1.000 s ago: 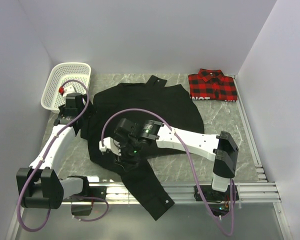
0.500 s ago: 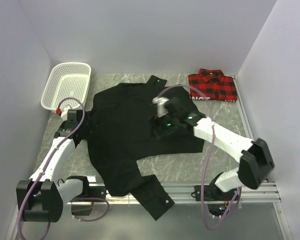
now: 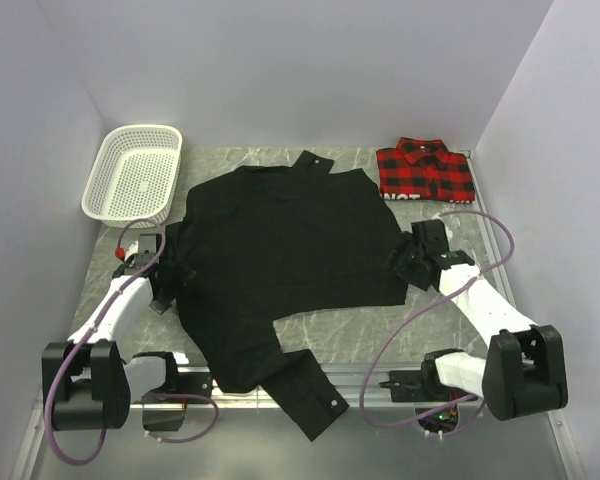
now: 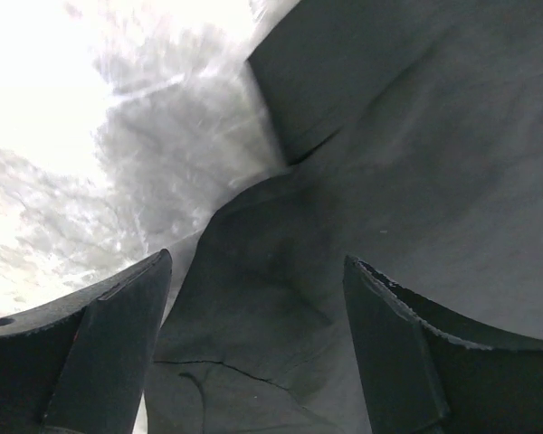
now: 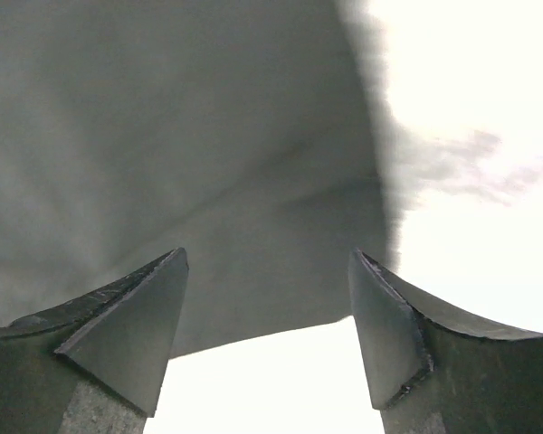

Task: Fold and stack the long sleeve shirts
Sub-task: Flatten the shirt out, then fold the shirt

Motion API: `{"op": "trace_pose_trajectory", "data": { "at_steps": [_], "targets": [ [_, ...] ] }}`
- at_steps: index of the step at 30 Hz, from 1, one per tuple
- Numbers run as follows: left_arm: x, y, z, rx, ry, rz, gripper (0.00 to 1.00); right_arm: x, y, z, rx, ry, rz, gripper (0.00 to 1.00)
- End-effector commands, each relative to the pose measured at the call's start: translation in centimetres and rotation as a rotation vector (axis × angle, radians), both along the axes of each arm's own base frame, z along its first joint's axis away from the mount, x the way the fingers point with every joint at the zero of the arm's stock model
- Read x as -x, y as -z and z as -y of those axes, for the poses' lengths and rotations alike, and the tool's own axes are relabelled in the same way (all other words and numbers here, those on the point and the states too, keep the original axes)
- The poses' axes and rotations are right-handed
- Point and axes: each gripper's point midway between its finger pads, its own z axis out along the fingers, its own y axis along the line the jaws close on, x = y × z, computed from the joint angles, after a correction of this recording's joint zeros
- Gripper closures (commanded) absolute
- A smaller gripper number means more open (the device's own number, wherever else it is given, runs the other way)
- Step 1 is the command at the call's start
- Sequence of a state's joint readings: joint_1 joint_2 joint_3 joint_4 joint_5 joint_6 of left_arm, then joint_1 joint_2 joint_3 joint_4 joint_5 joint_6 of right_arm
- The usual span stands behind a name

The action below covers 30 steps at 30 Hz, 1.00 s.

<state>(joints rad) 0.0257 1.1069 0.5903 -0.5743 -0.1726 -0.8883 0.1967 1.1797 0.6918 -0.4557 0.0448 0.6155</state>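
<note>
Black shirt (image 3: 280,240) lies spread flat across the middle of the surface (image 3: 330,322), between the two claws, its collar (image 3: 308,160) on the left side. One long sleeve (image 3: 302,385) runs back past the left claw (image 3: 172,283) and hangs over the near edge of the surface, between the two arm bases.

The left claw sits low at the shirt's left edge, fingers apart and clamped on nothing. In the left wrist view, this claw (image 4: 258,271) frames dark cloth with a crease and a folded flap. Pale marbled surface shows beyond its left finger (image 4: 100,353). I cannot tell whether the fingertips touch the cloth.

The right claw (image 3: 404,262) sits at the shirt's right edge, also spread and holding nothing. In the right wrist view, this claw (image 5: 268,262) looks down on the hem corner of the black cloth. The cloth edge passes between the fingers (image 5: 127,334), with bright bare surface on the outer side.

The plaid shirt (image 3: 425,172), red and black, lies folded with its collar showing, beyond the right claw in the far right corner and well apart from it. It lies just beside the black shirt's hem corner.

A white mesh basket (image 3: 102,172) stands beyond the left claw in the far left corner, near the black shirt's far shoulder.
</note>
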Motion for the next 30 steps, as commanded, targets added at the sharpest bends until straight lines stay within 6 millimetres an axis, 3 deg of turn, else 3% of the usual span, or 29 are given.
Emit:
{"op": "trace_pose_trajectory", "data": {
  "at_steps": [1,4,9,13,30],
  "targets": [
    [0.8,1.1,0.9,0.064,-0.02,-0.049,0.18,1.0,0.9,2.8,0.0,0.186,-0.03,0.23],
    [1.4,1.6,1.2,0.08,-0.024,-0.075,0.22,2.1,2.4,3.9,-0.017,0.252,-0.078,0.25],
    [1.8,1.5,1.1,0.079,-0.035,-0.084,0.29,3.4,4.3,3.7,-0.064,0.311,-0.142,0.27],
    [1.6,1.7,0.9,0.068,-0.036,-0.089,0.29,3.3,5.3,3.5,-0.083,0.33,-0.153,0.27],
    [1.3,1.7,1.5,0.091,-0.005,-0.067,0.26,5.4,6.2,2.6,-0.075,0.282,-0.247,0.3]
  ]
}}
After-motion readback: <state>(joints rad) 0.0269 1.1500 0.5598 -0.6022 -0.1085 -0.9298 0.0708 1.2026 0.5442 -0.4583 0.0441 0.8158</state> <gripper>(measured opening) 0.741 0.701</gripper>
